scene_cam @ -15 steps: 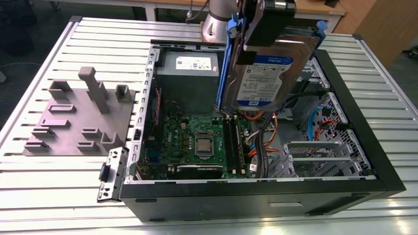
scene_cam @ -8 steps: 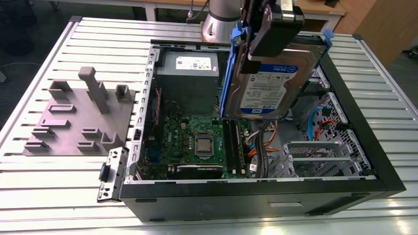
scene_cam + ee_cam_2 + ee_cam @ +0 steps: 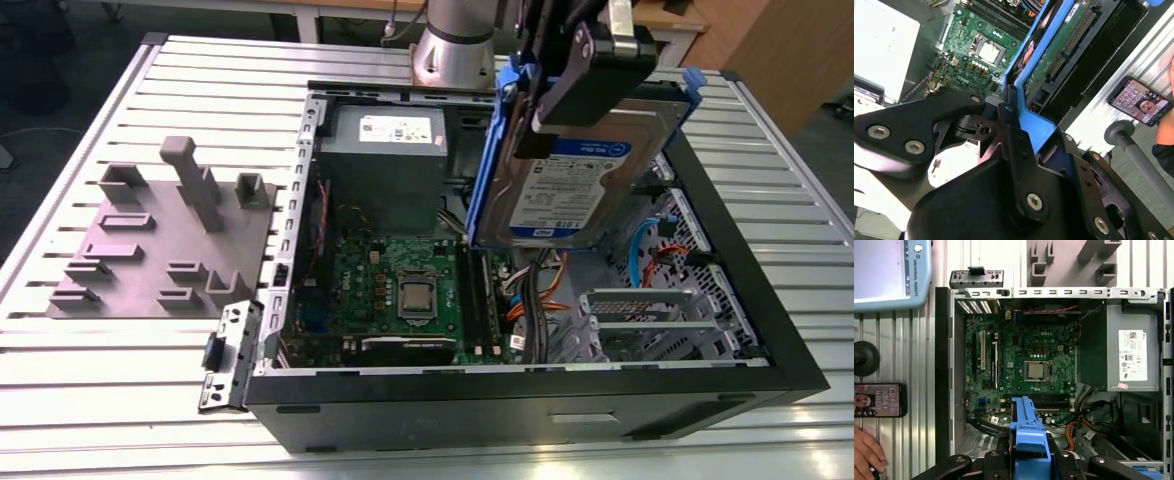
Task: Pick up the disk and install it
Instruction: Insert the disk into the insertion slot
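The jaws were clenched on the disk (image 3: 567, 190), and what a firm pinch that was, right on its blue tab (image 3: 1036, 127), which sat squeezed between the black fingers (image 3: 1016, 150) in the second wrist view. In the first wrist view the same blue tab (image 3: 1029, 437) rose straight out of the jaws' grip. The disk hung in the air over the open computer case (image 3: 534, 395), lifted clear of everything inside, tipped steeply on edge with its white label and blue band facing the exterior view. Its green circuit underside (image 3: 1064, 45) showed in the second wrist view, blue side rails (image 3: 497, 150) running along its edges.

Below it lay the motherboard (image 3: 400, 280), with the processor socket (image 3: 1035, 371) square in the middle. Orange and blue cables (image 3: 554, 290) tangled beside the board, toward the exterior view's right. The grey power-supply box (image 3: 384, 165) sat at the case's far end, a white sticker on top. The case rested on the ribbed bench (image 3: 107, 400), and on the exterior view's left stood a grey fixture block (image 3: 147, 250). Out on the bench a phone (image 3: 879, 400) lay flat, with a person's hand (image 3: 866, 455) near it.
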You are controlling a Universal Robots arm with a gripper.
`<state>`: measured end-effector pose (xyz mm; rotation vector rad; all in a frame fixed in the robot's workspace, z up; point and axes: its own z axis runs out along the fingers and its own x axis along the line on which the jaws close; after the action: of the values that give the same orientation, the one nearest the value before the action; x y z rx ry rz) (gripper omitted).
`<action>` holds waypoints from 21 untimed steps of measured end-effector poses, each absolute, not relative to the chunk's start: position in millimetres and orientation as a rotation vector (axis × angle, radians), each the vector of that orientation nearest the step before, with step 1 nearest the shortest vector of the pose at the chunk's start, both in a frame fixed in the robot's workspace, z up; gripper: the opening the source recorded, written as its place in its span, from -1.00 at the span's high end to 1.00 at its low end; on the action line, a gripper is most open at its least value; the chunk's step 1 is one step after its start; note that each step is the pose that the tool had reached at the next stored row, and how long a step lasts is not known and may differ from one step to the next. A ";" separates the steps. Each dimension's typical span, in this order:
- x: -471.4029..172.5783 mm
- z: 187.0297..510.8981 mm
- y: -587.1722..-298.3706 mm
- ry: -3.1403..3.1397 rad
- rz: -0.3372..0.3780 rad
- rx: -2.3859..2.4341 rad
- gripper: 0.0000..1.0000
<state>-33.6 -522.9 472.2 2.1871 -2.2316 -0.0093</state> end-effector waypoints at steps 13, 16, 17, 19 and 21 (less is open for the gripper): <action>-18.4 467.9 -546.4 -2.232 -0.010 2.187 0.27; -13.7 466.6 -552.1 -2.232 -0.010 2.187 0.27; -12.0 466.1 -553.1 -2.232 -0.010 2.187 0.27; -7.5 464.7 -553.9 -2.232 -0.010 2.187 0.27; -2.3 463.2 -554.1 -2.232 -0.010 2.187 0.27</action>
<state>-2.3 -554.1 463.2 2.1871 -2.2316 -0.0096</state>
